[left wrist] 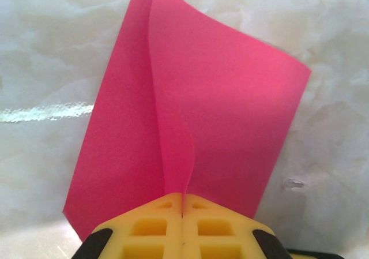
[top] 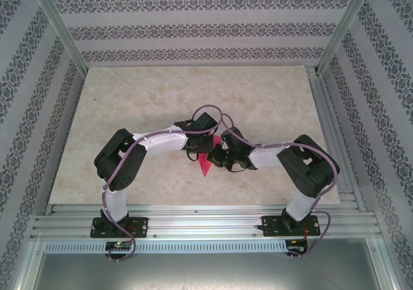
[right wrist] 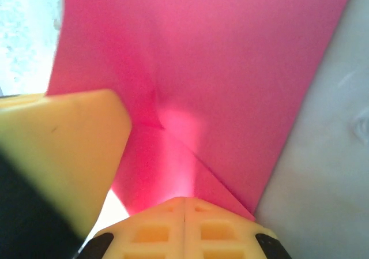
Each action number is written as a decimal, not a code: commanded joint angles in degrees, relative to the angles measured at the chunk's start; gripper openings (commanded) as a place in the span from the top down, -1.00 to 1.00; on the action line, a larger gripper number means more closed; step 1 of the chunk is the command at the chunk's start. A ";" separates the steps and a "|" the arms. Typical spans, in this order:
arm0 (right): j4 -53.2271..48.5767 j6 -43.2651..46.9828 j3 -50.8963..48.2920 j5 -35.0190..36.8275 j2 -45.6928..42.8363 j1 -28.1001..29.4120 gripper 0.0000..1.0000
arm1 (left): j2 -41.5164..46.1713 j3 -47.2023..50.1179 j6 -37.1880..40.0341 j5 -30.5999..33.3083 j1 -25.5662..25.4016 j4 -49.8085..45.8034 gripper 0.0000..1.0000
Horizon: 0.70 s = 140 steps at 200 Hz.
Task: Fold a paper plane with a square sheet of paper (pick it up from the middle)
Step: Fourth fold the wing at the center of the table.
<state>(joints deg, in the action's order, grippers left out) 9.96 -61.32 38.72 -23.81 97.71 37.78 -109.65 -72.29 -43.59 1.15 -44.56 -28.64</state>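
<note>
Left pincer (left wrist: 183,206), right pincer (right wrist: 184,204), one pinched paper sheet (left wrist: 230,115)

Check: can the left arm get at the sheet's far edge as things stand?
Probably not without letting go: the left gripper is shut on a pinched-up fold of the square sheet of paper, and the right gripper clamps it too.
</note>
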 commanded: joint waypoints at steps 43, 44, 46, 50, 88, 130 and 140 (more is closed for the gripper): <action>-2.13 0.06 -2.11 0.84 -4.43 3.26 0.96 | -1.29 -2.04 0.19 2.23 -0.72 -2.45 0.90; -2.04 0.02 -2.09 0.86 -4.35 3.26 0.96 | -1.33 -2.05 0.23 2.21 -0.71 -2.41 0.90; -1.93 -0.06 -2.07 0.80 -4.06 3.33 0.96 | -1.29 -2.06 0.25 2.15 -0.71 -2.39 0.90; -1.83 -0.32 -1.87 0.80 -3.61 3.46 0.96 | -1.27 -2.06 0.35 2.06 -0.71 -2.46 0.91; -0.25 -1.31 -0.92 0.89 0.50 4.76 0.98 | -1.09 -2.22 -0.47 1.20 -0.72 -2.26 0.91; 1.13 -2.01 -1.87 1.28 3.57 5.09 0.99 | -0.73 -1.62 -2.36 -3.60 -0.73 0.91 0.90; 1.67 -2.52 -2.39 1.50 3.37 5.05 0.99 | -0.71 -1.21 -3.01 -4.76 -0.80 2.06 0.88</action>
<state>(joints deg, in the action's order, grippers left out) 11.62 -63.20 37.12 -24.80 98.59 42.00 -110.17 -73.36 -44.34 0.95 -44.64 -29.76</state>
